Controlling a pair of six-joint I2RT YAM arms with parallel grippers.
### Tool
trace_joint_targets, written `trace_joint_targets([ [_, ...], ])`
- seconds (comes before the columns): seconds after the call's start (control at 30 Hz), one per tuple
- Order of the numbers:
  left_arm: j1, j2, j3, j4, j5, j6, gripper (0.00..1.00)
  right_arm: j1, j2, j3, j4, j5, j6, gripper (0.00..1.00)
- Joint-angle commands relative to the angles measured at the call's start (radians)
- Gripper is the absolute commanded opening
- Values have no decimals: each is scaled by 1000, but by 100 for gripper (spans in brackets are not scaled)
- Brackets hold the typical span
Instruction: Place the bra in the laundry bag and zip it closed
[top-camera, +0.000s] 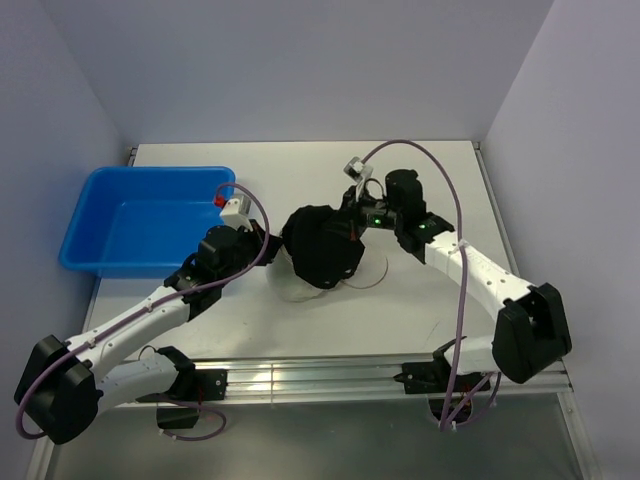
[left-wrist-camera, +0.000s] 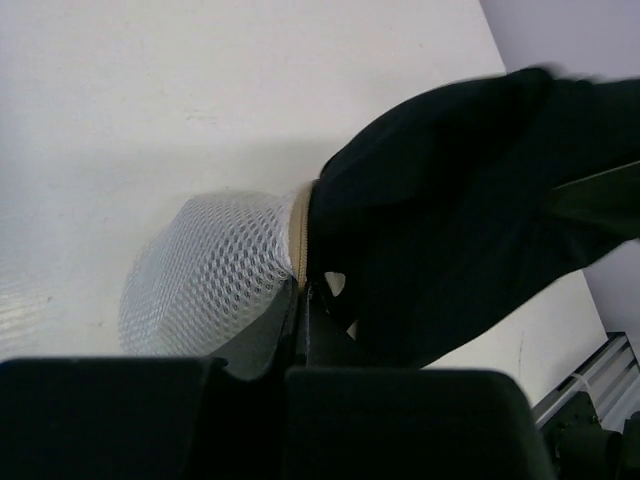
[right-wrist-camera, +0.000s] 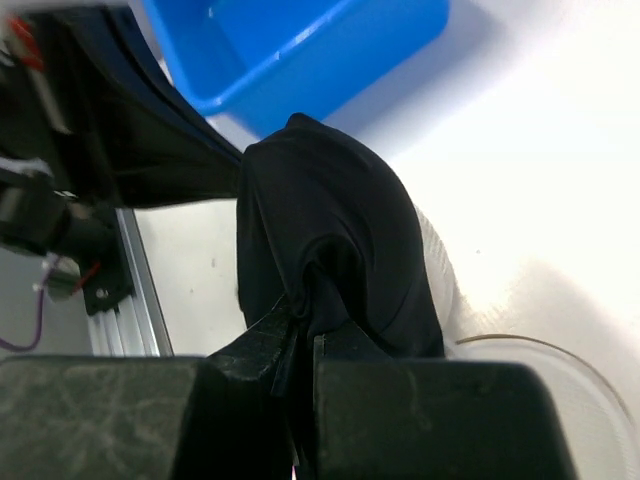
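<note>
Laundry bag (left-wrist-camera: 205, 285): it is held up off the counter (left-wrist-camera: 150, 100) between my two arms, right ahead of my left tool (left-wrist-camera: 303, 305), with its tan rim touching my fingertips.
Left tool: my fingers are pressed together, pinching the laundry bag at the tan rim, just where the mesh meets the black cloth (left-wrist-camera: 450, 220).
Right tool (right-wrist-camera: 305, 322): my fingers are pressed together on a fold of the black cloth, on the opposite side of the bag from my left tool.
Bag and cloth: the black cloth is draped over the bag and covers most of it. From above, I see little but a dark heap above the middle of the counter.
Hidden: the bag's opening and most of its rim run under the cloth, so I cannot tell whether it is zipped or open.
Hard to make out: a small pale piece just beside my left fingertips is too blurred to name.
Bra: I cannot make it out in any view.
Cut off: my own left fingers block the near underside of the bag. From my right wrist, a sliver of mesh shows past the cloth's right edge, and a large round part of the bag with its rim shows at the lower right.
Look of the bag: see-through white mesh in a honeycomb weave, rounded and bulging, edged with a narrow tan band.
Blue tub (top-camera: 145, 220): it sits at the left of the counter, well apart from the bag.
</note>
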Motion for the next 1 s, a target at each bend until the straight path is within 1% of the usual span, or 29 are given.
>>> trace_joint_targets([
  [0.0,4,-16,16,104,38,-2,0,58,52,30,-1,21,-71,0],
  [0.07,1,-7,22,132,67,-10,0,79,73,50,-24,89,-109,0],
  [0.1,2,-1,30,134,67,-10,0,100,93,65,-100,115,-127,0],
  [0.13,2,2,37,129,67,-8,0,111,99,92,-130,147,-187,0],
  [0.17,2,2,44,117,67,-8,0,121,104,99,-145,208,-200,0],
  [0.23,2,-2,33,138,67,-17,0,142,112,120,-164,273,-215,0],
  [0.27,2,1,27,150,99,-22,0,145,104,128,-164,343,-218,0],
  [0.33,-2,25,33,146,117,-18,0,151,92,163,-178,390,-235,0],
  [0.4,-5,41,48,105,105,-7,0,151,74,201,-203,445,-240,0],
  [0.43,-10,38,45,100,98,2,0,151,69,243,-214,457,-255,0],
  [0.5,-10,21,30,98,87,1,0,151,51,266,-225,463,-267,0],
  [0.63,-11,22,48,62,81,24,0,157,23,232,-156,424,-321,0],
  [0.7,-13,21,44,75,85,18,0,168,37,217,-123,399,-327,0],
  [0.73,-13,22,42,89,110,12,0,173,43,193,-106,399,-322,0],
  [0.77,-14,24,44,104,122,10,0,191,52,171,-78,414,-321,0],
  [0.83,-13,33,60,97,136,12,0,217,55,96,38,459,-327,0],
  [0.9,-13,35,61,104,148,3,0,263,61,45,151,537,-336,0],
  [0.97,-14,38,65,106,157,-7,0,283,73,-4,203,557,-323,0],
])
